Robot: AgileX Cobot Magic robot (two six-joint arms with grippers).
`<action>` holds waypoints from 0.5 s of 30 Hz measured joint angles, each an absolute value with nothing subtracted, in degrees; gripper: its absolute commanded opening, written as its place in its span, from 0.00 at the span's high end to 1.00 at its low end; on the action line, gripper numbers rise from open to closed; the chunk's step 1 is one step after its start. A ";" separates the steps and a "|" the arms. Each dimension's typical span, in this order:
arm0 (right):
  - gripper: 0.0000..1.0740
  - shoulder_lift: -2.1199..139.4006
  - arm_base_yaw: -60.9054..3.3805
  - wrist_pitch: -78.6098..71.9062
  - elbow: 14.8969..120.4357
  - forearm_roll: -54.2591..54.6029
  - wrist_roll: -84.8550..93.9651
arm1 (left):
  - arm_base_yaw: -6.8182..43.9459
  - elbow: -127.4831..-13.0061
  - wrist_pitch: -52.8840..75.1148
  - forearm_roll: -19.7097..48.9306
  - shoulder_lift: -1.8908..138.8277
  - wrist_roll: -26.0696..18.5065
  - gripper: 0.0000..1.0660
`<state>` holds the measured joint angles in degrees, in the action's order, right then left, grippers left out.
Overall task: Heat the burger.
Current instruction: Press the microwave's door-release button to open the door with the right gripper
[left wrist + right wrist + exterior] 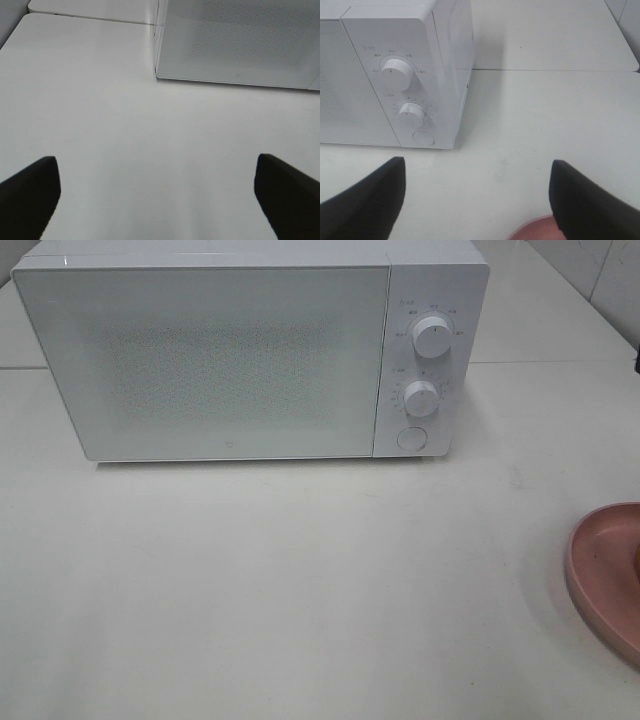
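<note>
Microwave (200,360) stands toward the far edge of the bench (300,590), door closed. Its dials and round button (411,438) face the arms, which suits front access. Pink plate (600,580) lies toward the bench's right side, cut off by the frame. The burger is not in view; it probably sits on the plate's hidden part. Left end effector (155,167) is released and empty, above bare bench before the door. Right end effector (477,167) is released and empty, above the plate's far rim, within likely reach of button or plate.
</note>
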<state>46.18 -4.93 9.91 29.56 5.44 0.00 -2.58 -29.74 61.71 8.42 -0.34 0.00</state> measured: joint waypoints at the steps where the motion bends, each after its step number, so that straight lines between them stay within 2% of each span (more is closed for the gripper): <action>1: 0.29 46.18 -4.93 9.91 29.56 5.44 0.00 | -2.58 -29.74 61.71 8.42 -0.34 0.00 0.08; 15: 0.29 62.51 -4.93 -6.70 29.56 5.44 0.00 | -2.58 -29.74 61.71 8.42 -0.34 0.00 0.08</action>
